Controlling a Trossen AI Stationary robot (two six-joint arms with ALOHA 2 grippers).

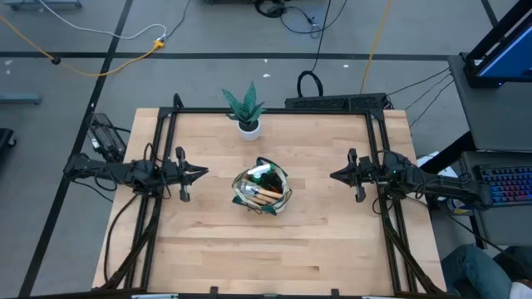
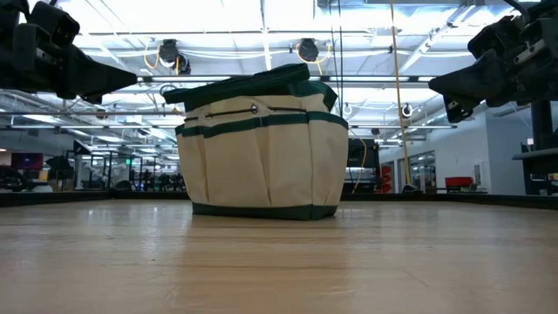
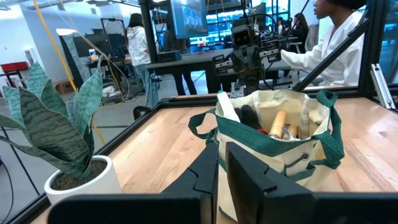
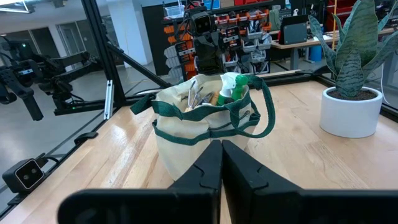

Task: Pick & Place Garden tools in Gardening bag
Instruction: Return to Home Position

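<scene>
Tools bagged, L hand, R hand closed

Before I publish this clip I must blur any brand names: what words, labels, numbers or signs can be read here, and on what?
No text can be read in any view.
bag: plain fabric with green trim, no label shows.
white pot: no mark.
screens in the room behind the table: lit, too blurred to read.
keyboard beside the table: keys too small to read.
</scene>
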